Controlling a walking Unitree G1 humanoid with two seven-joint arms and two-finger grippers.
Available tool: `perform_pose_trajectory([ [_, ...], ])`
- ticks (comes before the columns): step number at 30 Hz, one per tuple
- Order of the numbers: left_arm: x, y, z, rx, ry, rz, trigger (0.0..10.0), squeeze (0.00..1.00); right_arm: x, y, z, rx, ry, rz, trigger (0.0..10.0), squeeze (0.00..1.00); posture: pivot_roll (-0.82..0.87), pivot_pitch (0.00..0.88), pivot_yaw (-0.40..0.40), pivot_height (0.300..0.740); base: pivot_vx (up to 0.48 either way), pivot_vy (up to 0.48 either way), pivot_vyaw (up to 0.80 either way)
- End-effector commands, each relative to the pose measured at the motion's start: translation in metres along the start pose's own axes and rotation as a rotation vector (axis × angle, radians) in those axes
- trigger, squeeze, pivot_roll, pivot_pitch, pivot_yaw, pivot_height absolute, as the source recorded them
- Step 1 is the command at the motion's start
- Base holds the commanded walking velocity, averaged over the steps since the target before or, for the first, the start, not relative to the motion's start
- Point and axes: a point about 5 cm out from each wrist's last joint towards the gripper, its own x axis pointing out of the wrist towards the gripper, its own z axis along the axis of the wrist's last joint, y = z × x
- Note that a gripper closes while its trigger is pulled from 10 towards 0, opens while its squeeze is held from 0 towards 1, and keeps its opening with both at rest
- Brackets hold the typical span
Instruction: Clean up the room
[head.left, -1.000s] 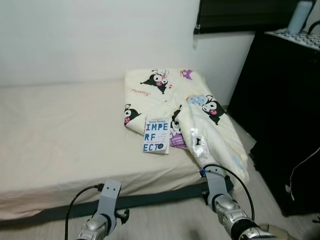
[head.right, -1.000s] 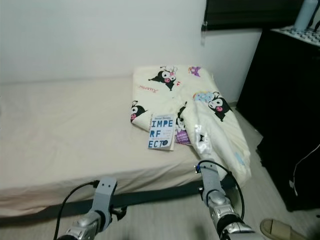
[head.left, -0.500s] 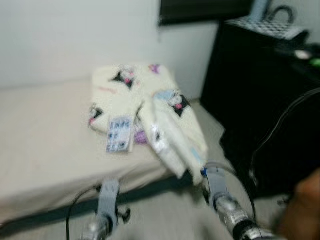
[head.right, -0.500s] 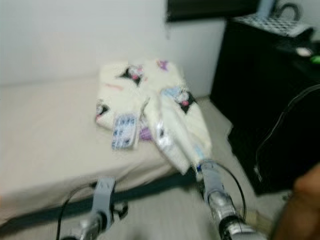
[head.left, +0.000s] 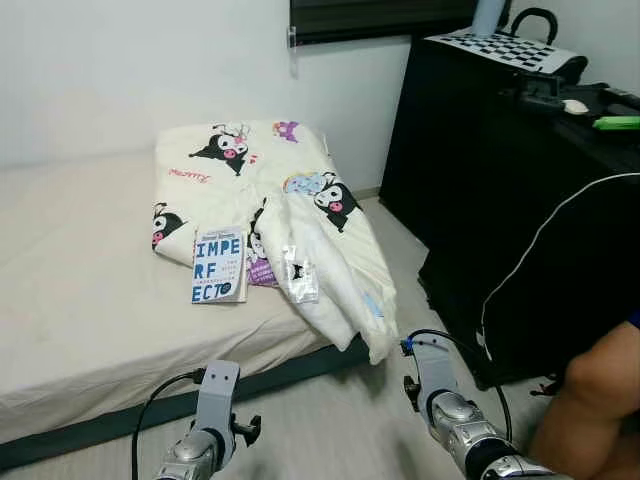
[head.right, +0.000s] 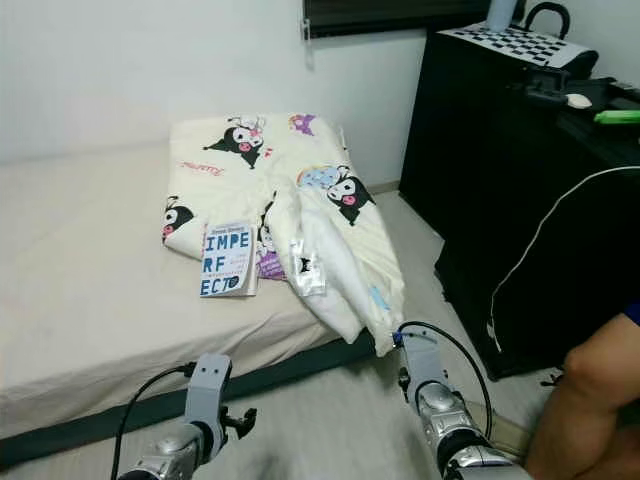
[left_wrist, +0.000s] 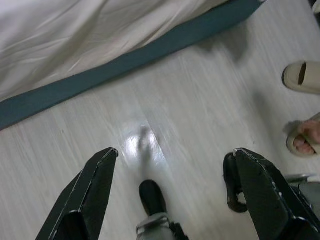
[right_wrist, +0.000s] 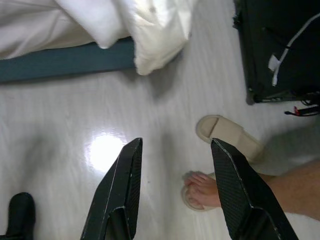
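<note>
A cream blanket with cartoon prints (head.left: 250, 165) lies crumpled on the bed (head.left: 80, 300), and one end spills over the bed's edge toward the floor. On it rest a white book with blue letters (head.left: 219, 265) and a clear plastic wrapper (head.left: 299, 280). Both arms hang low in front of the bed. My left gripper (left_wrist: 174, 155) is open above the pale wood floor. My right gripper (right_wrist: 175, 145) is open too, over the floor near the blanket's hanging end (right_wrist: 155, 30).
A tall black cabinet (head.left: 480, 180) stands to the right with a white cable (head.left: 520, 270) down its side. A person's leg (head.left: 590, 400) is at the far right, with one foot in a sandal (right_wrist: 200, 192) beside an empty beige slipper (right_wrist: 227, 135). The dark bed base (left_wrist: 125, 60) runs along the floor.
The camera has swung to the right, so the bed sits further left and more of the cabinet shows. A person's leg has come into view. Both arms still hang low.
</note>
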Motion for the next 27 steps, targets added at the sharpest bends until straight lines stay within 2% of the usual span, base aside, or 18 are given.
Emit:
perform_pose_trajectory([
  [1, -0.002, 0.002, -0.007, 0.01, 0.024, -0.002, 10.0, 0.0, 0.0, 0.002, -0.003, -0.014, 0.003, 0.014, 10.0, 0.0, -0.12, 0.078, 0.006, 0.74, 0.375, 0.0, 0.0],
  [6, -0.002, 0.001, -0.006, 0.016, 0.024, -0.009, 10.0, 0.0, -0.001, 0.009, -0.001, -0.032, -0.028, 0.08, 10.0, 0.0, -0.12, 0.075, 0.008, 0.74, 0.382, 0.0, 0.0],
  [9, -0.001, 0.001, -0.006, 0.017, 0.023, -0.011, 10.0, 0.0, -0.001, 0.012, -0.001, -0.053, -0.034, 0.104, 10.0, 0.0, -0.12, 0.075, 0.009, 0.74, 0.39, 0.0, 0.8],
  [18, -0.001, 0.0, -0.005, 0.018, 0.02, -0.016, 10.0, 0.0, -0.001, 0.01, -0.002, -0.036, -0.026, 0.082, 10.0, 0.0, -0.13, 0.08, 0.015, 0.74, 0.384, 0.0, 0.71],
  [27, -0.001, -0.001, -0.005, -0.01, 0.016, -0.016, 10.0, 0.0, -0.001, 0.009, -0.003, -0.041, -0.018, 0.074, 10.0, 0.0, -0.13, 0.082, 0.016, 0.74, 0.0, 0.0, 0.0],
])
